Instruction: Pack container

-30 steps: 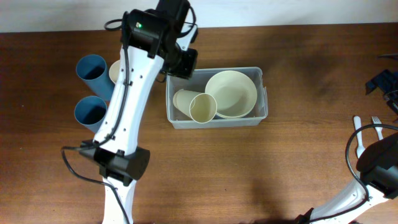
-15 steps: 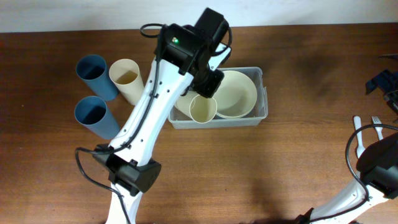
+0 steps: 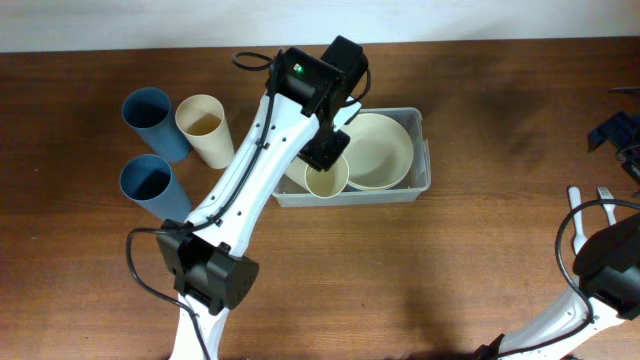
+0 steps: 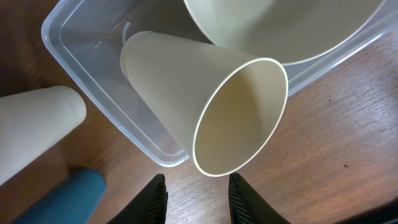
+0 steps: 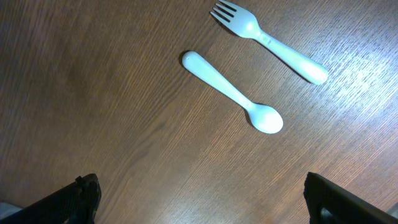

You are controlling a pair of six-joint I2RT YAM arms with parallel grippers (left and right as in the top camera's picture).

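The clear plastic container (image 3: 420, 150) stands mid-table and holds a cream bowl (image 3: 378, 150) and a cream cup (image 3: 327, 180) lying tilted on its left side. My left gripper (image 3: 325, 156) hovers over that cup. In the left wrist view the cup (image 4: 205, 106) leans on the container (image 4: 81, 62) wall beside the bowl (image 4: 292, 25), and the left gripper (image 4: 198, 202) is open with only bare wood between its fingers. My right gripper (image 5: 202, 199) is wide open above the table, holding nothing.
Left of the container stand a cream cup (image 3: 205, 128) and two blue cups (image 3: 152, 120) (image 3: 148, 180). A white spoon (image 5: 233, 93) and a white fork (image 5: 267, 40) lie on the wood at far right, by the right arm (image 3: 605, 265).
My left arm has swung slightly right and back toward me, from the container's back left corner to above the cream cup inside it. The right arm has not moved.
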